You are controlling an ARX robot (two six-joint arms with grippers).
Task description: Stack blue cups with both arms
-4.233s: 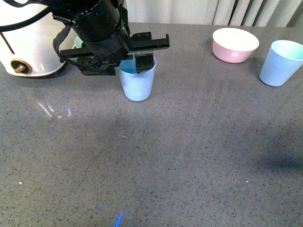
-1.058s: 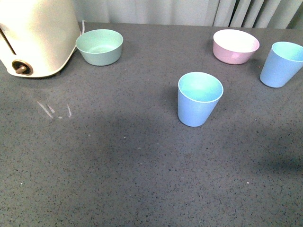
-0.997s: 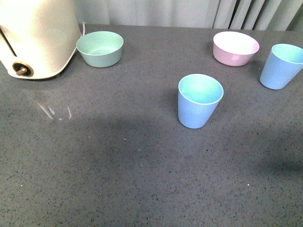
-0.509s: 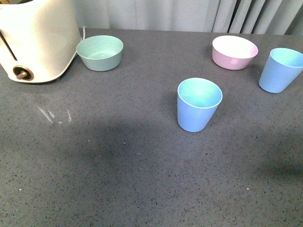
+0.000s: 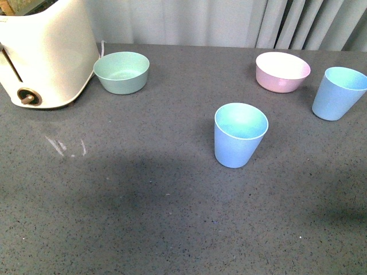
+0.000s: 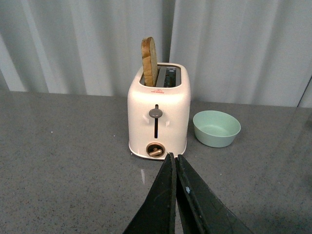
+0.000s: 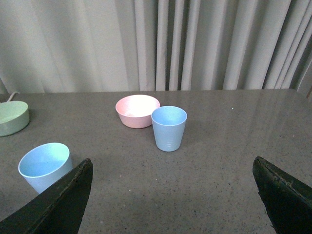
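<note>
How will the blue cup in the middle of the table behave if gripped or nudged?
The centre blue cup looks empty and thin-walled, so probably light. It tapers to a narrower base, so a push near the rim might tip it. Its matte surface should grip fairly well.

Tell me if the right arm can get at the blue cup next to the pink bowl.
Probably yes. The right gripper is open and faces that blue cup, with nothing standing between them; the pink bowl sits beyond the cup, out of the way.

Open counter (image 5: 143, 217) around middle blue cup (image 5: 239, 135), pink bowl (image 5: 282, 71) just beside right blue cup (image 5: 338, 93)
</note>
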